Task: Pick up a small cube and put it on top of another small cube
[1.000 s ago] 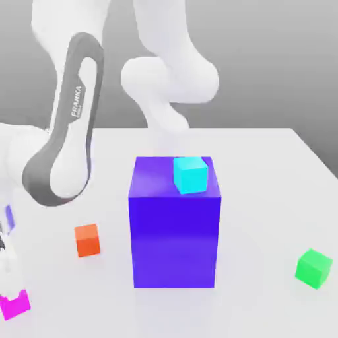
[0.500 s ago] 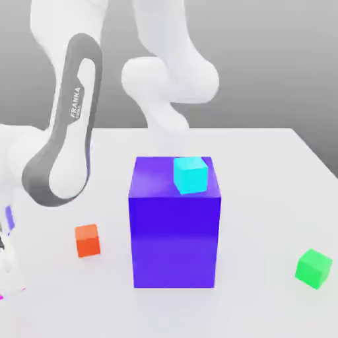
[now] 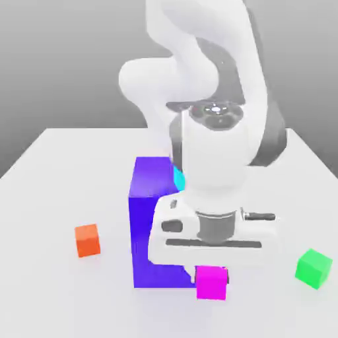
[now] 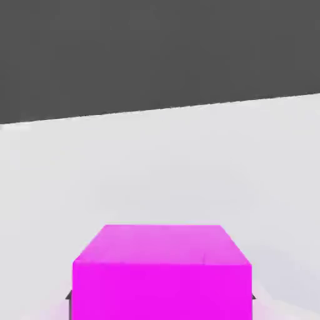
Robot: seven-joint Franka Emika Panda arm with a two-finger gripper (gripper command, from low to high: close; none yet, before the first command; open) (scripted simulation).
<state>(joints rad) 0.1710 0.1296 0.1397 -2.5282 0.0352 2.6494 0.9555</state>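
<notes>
fingers of the gripper (image 3: pixel 211 270) were closed on the small cube (image 3: pixel 211 282), holding it by two opposite sides; dark fingertip edges just showed at either flank of the cube in the hand view (image 4: pixel 161 275). that hold looked deliberate: gripped across its flat faces, the cube hung square beneath the hand and would likely stay level for stacking. it sat near the front edge of the desk (image 3: pixel 53 165), just in front of the big purple-blue block (image 3: pixel 148 218), whether lifted or touching the surface i could not tell. a cyan cube (image 3: pixel 178 178) rested on top of that block, mostly hidden by the arm, and seemed the probable target. the orange cube (image 3: pixel 87 239) and the green cube (image 3: pixel 313 267) lay well apart toward opposite side edges. the small cube was plain, saturated magenta-pink, unmarked, crisp-edged.
</notes>
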